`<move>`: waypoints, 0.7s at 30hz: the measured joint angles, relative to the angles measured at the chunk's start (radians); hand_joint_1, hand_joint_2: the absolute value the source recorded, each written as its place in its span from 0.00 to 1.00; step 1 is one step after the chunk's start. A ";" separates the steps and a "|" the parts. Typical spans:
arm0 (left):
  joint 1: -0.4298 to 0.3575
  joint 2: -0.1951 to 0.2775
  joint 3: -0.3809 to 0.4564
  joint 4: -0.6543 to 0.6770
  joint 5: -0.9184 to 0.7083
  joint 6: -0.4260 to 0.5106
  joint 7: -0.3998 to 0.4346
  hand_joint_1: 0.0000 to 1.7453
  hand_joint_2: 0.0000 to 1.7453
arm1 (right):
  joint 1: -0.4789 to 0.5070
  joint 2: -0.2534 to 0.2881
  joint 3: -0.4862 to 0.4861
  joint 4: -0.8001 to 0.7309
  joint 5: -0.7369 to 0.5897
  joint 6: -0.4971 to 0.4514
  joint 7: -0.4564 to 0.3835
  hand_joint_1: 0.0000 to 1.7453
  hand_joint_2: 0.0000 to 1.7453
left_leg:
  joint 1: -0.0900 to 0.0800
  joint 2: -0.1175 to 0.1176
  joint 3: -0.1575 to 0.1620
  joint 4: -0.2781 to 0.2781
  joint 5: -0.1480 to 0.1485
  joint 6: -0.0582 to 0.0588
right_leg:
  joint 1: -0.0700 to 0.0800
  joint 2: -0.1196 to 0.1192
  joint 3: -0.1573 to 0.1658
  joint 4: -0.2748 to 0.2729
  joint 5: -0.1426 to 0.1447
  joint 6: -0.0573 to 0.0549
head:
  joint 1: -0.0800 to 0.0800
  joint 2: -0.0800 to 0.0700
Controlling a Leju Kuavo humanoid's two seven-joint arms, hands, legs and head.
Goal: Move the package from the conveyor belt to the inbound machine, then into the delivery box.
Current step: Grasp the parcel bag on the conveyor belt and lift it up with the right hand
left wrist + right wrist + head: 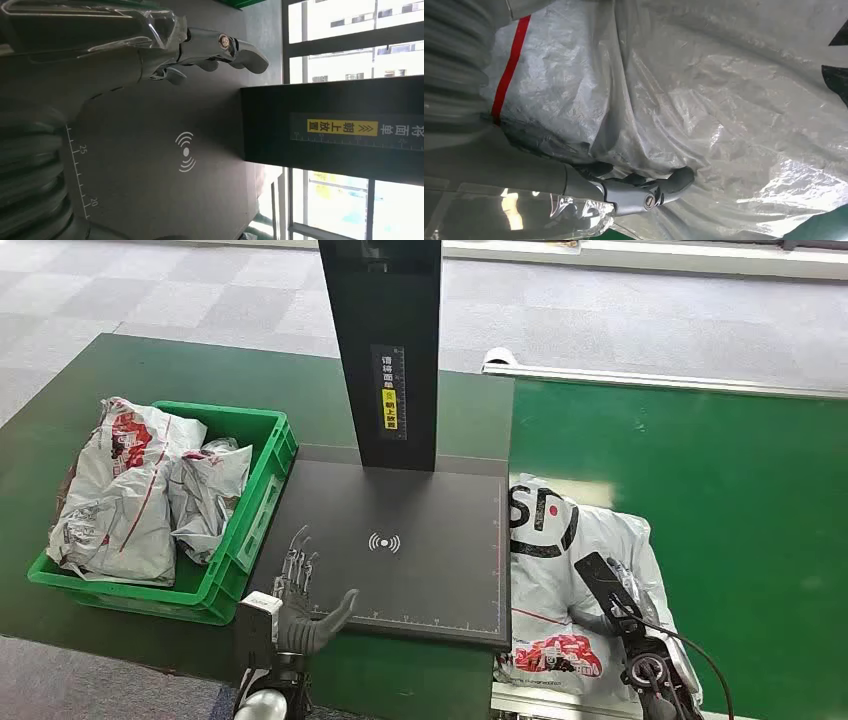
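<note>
right hand (628, 625): fingers pressed into package (575, 580) on conveyor belt (720, 500); full grip unclear
left hand (305, 605): fingers spread, empty, over inbound machine (400, 570)
risk: slick film slipping off fingertips on lift, likely dropping short of the plate

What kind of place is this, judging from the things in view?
Probably a parcel sorting station in a logistics hall: a green conveyor belt carrying a plastic courier package, a black scanning platform with a signal mark, and a green crate of bagged parcels.

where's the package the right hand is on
In the head view the package lies on the conveyor belt, right beside the inbound machine.
</note>
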 joint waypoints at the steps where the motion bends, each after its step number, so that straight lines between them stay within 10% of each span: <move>1: 0.001 0.000 0.000 -0.001 0.000 0.000 0.000 0.00 1.00 | 0.001 0.001 0.000 -0.002 -0.003 -0.001 0.000 0.97 1.00 | 0.000 0.000 0.000 0.000 0.000 0.000 | 0.000 0.000 0.000 0.000 0.000 0.000 | 0.000 0.000; 11: 0.014 0.000 0.001 -0.013 -0.002 0.004 0.002 0.00 1.00 | 0.027 0.013 -0.034 -0.062 -0.083 -0.064 -0.051 1.00 1.00 | 0.000 -0.001 -0.001 0.000 0.000 0.000 | 0.000 0.000 -0.001 0.000 0.000 0.000 | 0.000 0.000; 21: 0.019 0.000 0.006 -0.020 -0.002 0.011 -0.028 0.00 1.00 | 0.141 0.056 -0.094 -0.356 -0.299 -0.301 -0.312 1.00 1.00 | 0.000 -0.002 -0.002 0.000 0.000 0.000 | 0.000 -0.001 -0.002 0.000 0.000 0.000 | 0.000 0.000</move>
